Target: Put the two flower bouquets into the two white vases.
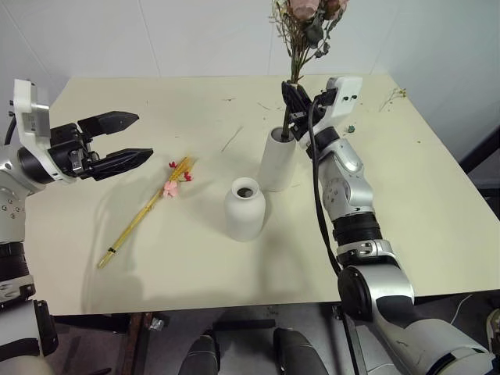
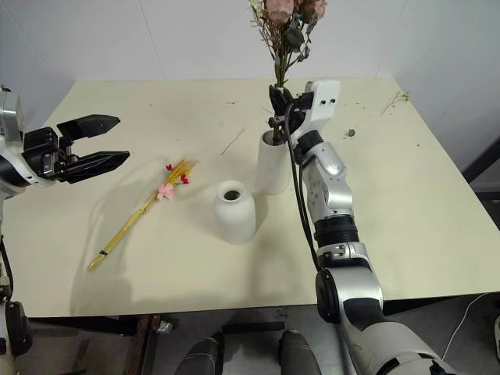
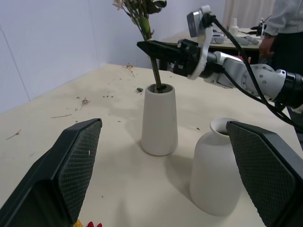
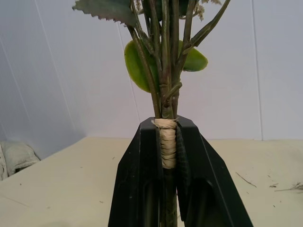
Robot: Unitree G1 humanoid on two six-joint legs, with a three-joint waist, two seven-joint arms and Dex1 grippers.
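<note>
Right hand (image 1: 295, 100) clamped on rose bouquet (image 1: 306, 19), blooms cut off, stems hidden in tall vase (image 1: 277, 160), left hand (image 1: 133, 141) apart.

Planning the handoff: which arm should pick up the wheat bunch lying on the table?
Left. Its open left gripper hovers near the wheat bunch, while the right gripper is shut on the rose bouquet.

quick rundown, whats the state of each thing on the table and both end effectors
rose bunch: upright, stems in the tall vase's mouth, gripped at the stem
tall vase: standing, holds the rose stems
short vase: standing, empty
wheat stalks: lying flat on the table, not held
right end effector: shut on the rose bunch
left end effector: open, empty, above the table
</note>
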